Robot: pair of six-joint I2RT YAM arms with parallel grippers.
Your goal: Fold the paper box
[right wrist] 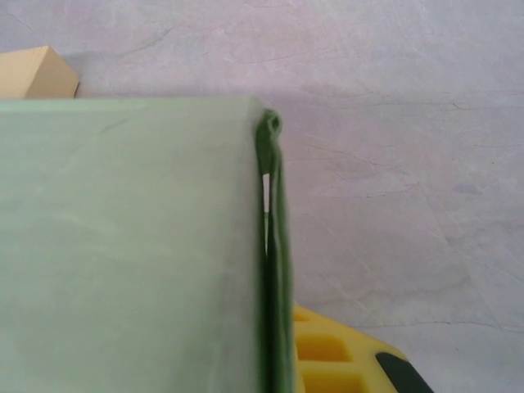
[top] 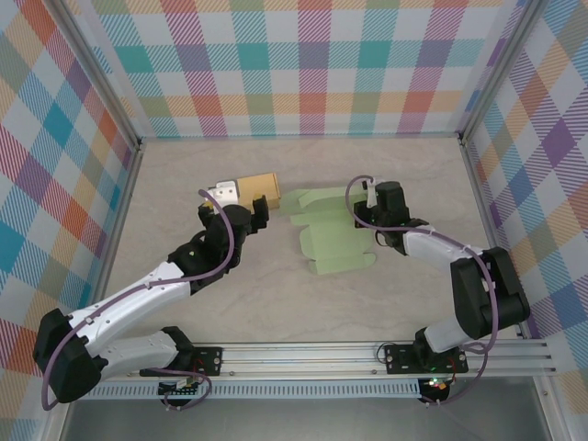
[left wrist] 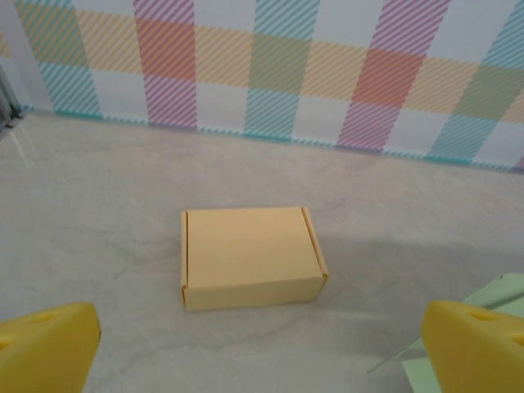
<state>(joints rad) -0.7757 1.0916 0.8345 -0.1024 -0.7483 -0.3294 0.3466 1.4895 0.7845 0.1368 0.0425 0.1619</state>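
Observation:
A light green paper box [top: 335,234] lies partly unfolded at the middle of the table, flaps spread flat. My right gripper [top: 369,209] is shut on its right edge. In the right wrist view that doubled green wall [right wrist: 274,246] stands pinched upright against a yellow finger [right wrist: 344,360], and the wide green panel [right wrist: 123,246] hides the other finger. A tan paper box [top: 262,188], closed and fully formed, sits left of the green one. My left gripper [top: 260,215] hovers just in front of the tan box [left wrist: 250,258], open wide, its yellow fingertips [left wrist: 45,348] far apart and empty.
Checkered walls [top: 312,64] enclose the table on three sides. A corner of the green box [left wrist: 491,299] shows at the right of the left wrist view. A corner of the tan box [right wrist: 37,74] shows beyond the green panel. Bare tabletop [top: 276,303] lies in front of both boxes.

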